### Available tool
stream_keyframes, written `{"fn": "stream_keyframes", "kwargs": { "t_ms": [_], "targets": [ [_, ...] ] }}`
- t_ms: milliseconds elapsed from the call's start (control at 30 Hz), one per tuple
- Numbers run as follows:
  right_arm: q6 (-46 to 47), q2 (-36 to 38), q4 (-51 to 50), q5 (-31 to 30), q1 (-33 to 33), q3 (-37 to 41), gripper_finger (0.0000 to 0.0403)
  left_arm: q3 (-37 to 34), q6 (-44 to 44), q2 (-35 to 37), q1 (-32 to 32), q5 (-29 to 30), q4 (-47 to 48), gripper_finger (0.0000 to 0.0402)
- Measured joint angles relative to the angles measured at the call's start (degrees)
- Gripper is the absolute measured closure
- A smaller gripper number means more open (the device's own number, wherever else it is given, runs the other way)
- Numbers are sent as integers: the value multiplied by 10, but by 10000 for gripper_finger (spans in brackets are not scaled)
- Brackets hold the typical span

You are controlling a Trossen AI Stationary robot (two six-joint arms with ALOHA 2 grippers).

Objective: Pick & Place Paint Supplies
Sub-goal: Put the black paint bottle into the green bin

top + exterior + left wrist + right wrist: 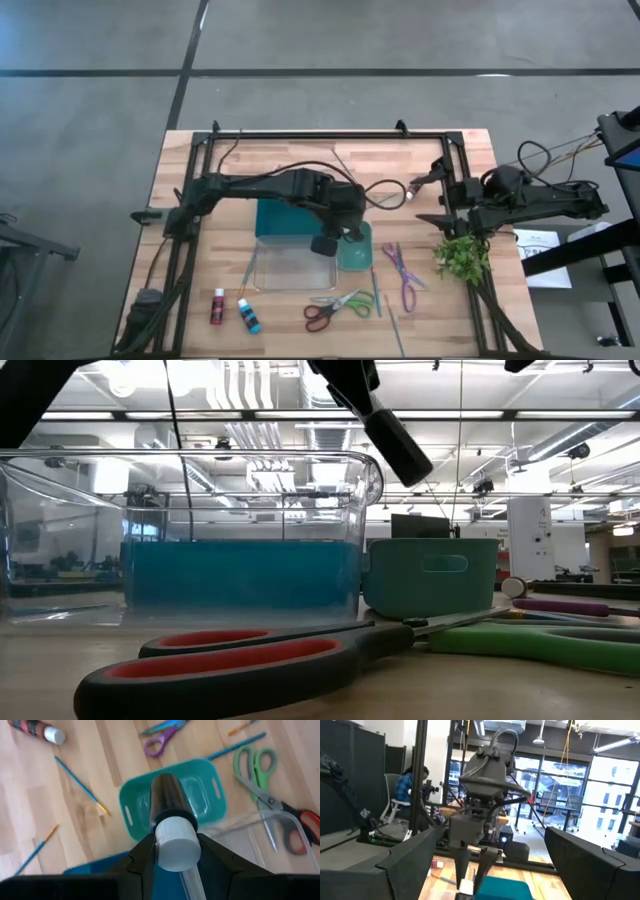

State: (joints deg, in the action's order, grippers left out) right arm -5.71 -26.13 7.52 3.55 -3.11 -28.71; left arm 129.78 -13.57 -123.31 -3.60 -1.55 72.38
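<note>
presently the left gripper (pixel 172 855) is closed on a dark paint bottle (pixel 169 807), the fingers (pixel 142 857) clamping it at the white-capped end, so the bottle's long axis runs straight out from the wrist and points down toward the teal container (pixel 220 795). in the high view the bottle (pixel 324 245) hangs over the middle of the tabletop, just above the seam between the clear container (pixel 268 272) and the teal container (pixel 355 255); the low view shows it tilted, well clear of both rims. the deciding relation: the teal container's opening lies directly beneath and ahead of the bottle's free end, so a short descent along that axis would seat it, in my judgement; a drift sideways would put it on the clear container's rim. the right gripper (pixel 485 850) waits with jaws wide apart and empty near the right edge, beside the plant sprig (pixel 460 258). remaining supplies lie along the near edge: a red bottle (pixel 217 306), a blue bottle (pixel 249 316), red-green scissors (pixel 338 306), purple scissors (pixel 400 272), and thin brushes (pixel 80 785). the left arm is much the nearer to the containers.
</note>
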Motion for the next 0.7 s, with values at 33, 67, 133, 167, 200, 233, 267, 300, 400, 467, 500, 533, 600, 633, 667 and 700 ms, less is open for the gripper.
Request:
{"fn": "stream_keyframes", "kwargs": {
  "t_ms": [33, 67, 133, 167, 200, 233, 267, 300, 400, 467, 500, 533, 600, 633, 667, 700],
  "targets": [
    [-2, 0, -7, -6, 0, 0, 33, 0, 1, 0, 0, 0, -10, 284],
    [-3, -1, -13, -8, 0, 0, 33, 2, 1, 2, 0, 0, -15, 284],
    [-6, -2, -19, -8, 0, 0, 33, 10, 1, 5, 0, 5, -16, 284],
    [-7, -3, -21, -8, 0, 0, 33, 15, 2, 6, -1, 9, -18, 284],
    [-8, -3, -26, -8, 0, 0, 33, 17, 1, 9, -1, 12, -22, 284],
    [-9, -6, -28, -10, 0, 0, 33, 19, 0, 12, -1, 14, -28, 284],
    [-10, -9, -28, -15, 0, 0, 33, 19, -2, 15, -1, 15, -36, 284],
    [-10, -12, -28, -23, 0, 0, 33, 19, -5, 19, -1, 15, -44, 284],
    [-11, -24, -31, -24, 0, 0, 33, 19, -10, 29, -1, 21, -73, 284],
    [-12, -34, -31, -24, 0, 0, 33, 19, -15, 33, -1, 31, -88, 284],
    [-14, -40, -30, -24, 0, 0, 33, 21, -19, 33, -1, 33, -96, 284],
    [-16, -45, -29, -25, 0, 0, 33, 24, -23, 33, -1, 33, -101, 284],
    [-19, -56, -26, -36, 0, 0, 33, 27, -30, 33, -2, 35, -101, 284],
    [-21, -60, -27, -40, 0, 0, 33, 27, -33, 33, -2, 35, -107, 284],
    [-22, -63, -27, -46, 0, 0, 33, 26, -36, 33, -3, 35, -118, 284],
    [-23, -67, -26, -51, 0, 0, 33, 26, -39, 33, -4, 35, -125, 284]
  ]
}}
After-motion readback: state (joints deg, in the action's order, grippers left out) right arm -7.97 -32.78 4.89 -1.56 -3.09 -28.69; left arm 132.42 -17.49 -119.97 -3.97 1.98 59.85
